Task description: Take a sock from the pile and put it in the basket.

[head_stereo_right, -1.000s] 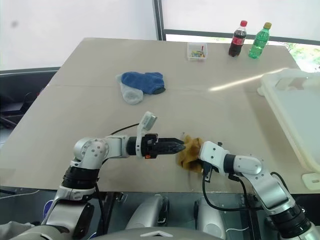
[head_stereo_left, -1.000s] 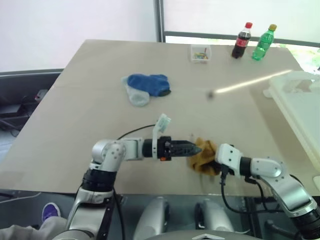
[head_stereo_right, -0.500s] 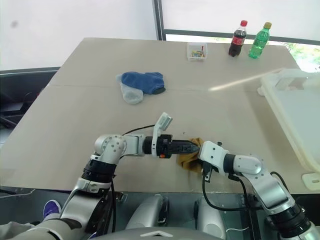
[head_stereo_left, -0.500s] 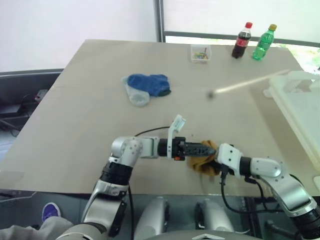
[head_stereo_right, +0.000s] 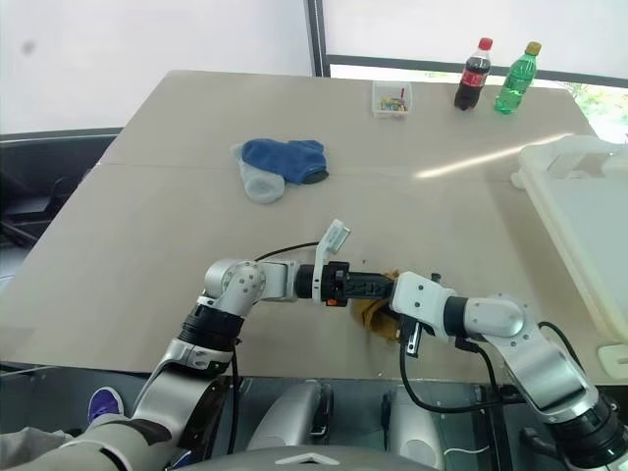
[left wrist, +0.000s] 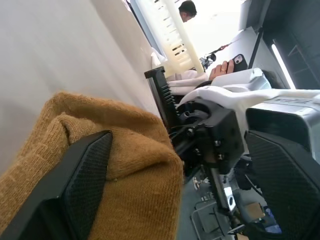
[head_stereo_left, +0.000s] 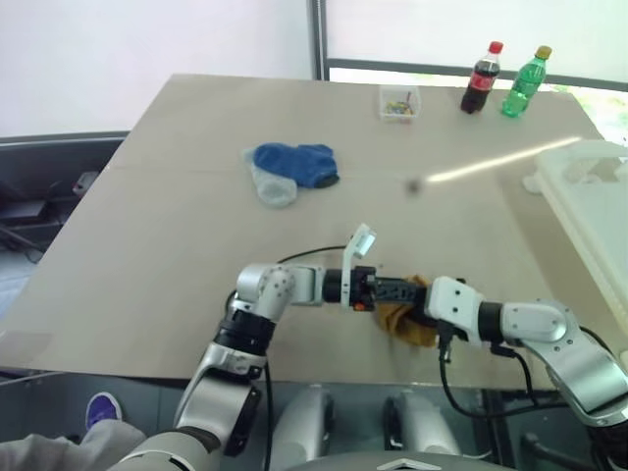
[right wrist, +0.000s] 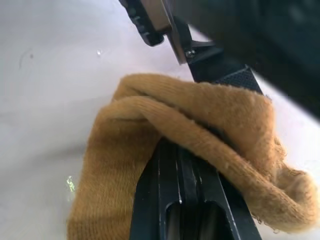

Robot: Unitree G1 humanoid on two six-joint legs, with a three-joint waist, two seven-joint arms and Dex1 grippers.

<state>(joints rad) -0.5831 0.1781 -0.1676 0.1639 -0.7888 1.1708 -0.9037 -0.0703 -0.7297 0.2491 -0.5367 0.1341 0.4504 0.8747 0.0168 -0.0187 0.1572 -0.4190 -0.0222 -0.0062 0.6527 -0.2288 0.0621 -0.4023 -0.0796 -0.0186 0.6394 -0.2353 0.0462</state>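
- From the head camera: both arms meet near the front edge of the table [head_stereo_left: 147, 226]. The right gripper [head_stereo_left: 424, 306] is pinched tight on a mustard-yellow sock [head_stereo_left: 404, 320], the cloth hanging in a bunch just over the tabletop. The left gripper [head_stereo_left: 407, 291] points across at it, fingers spread wide, tips right up against the sock.
- Further back on the table sits the pile [head_stereo_left: 291, 171], blue socks with a pale one tucked at its left side, well apart from both grippers.
- The basket [head_stereo_left: 594, 201], big and white, stands at the table's right edge, well away from the held sock.
- At the far edge there's a small clear box [head_stereo_left: 398, 101] with coloured bits, and beside it a cola bottle [head_stereo_left: 478, 78] and a green bottle [head_stereo_left: 523, 82].
- Left wrist camera: one black finger [left wrist: 87, 172] lies against the yellow knit, the other stands far off across the gap — jaws wide, the sock only partly between them. A person's hand [left wrist: 223, 68] with a phone shows in the background.
- Right wrist camera: the closed black fingers [right wrist: 182, 190] vanish under a fold of the sock, which drapes over them; the left gripper's fingertip touches the fold from above.
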